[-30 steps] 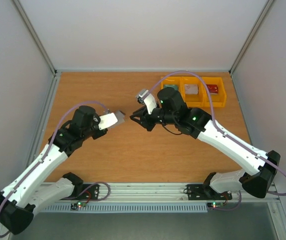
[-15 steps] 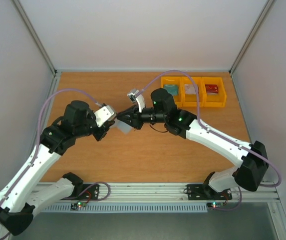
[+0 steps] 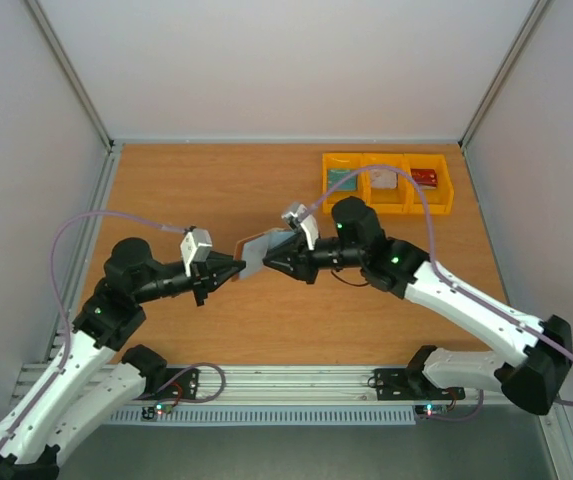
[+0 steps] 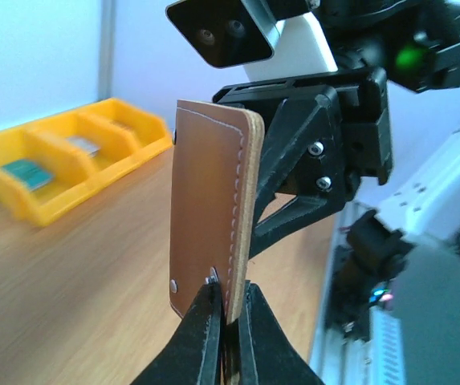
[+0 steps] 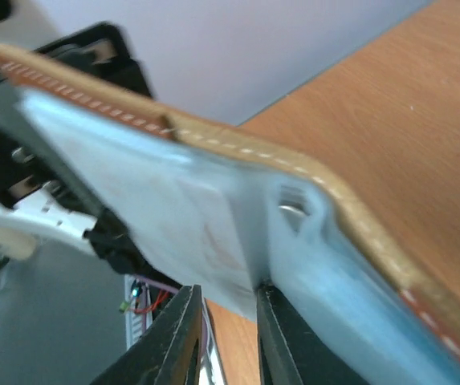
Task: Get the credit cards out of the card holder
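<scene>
Left tool [image 4: 225,319]: clamped on the card holder's [image 4: 205,216] lower edge — I have it in mid-air over the desk [image 3: 186,190].
Right tool [image 5: 228,329]: fingers straddle the blue-grey lining [image 5: 173,216] — I cannot tell whether they grip.

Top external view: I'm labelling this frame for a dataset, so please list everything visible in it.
brown leather card holder: one, brown with blue-grey lining, held above mid-table between both end effectors
yellow plastic bins: three joined, yellow, table's far right corner
thin plastic cards: three, teal, whitish-grey, red, one per bin
wooden table: one, orange-brown, beneath everything
white robot arms: two, white, from the near edge
left end effector: one, black, shut on the holder's edge
right end effector: one, black, fingers astride the holder's lining edge
</scene>
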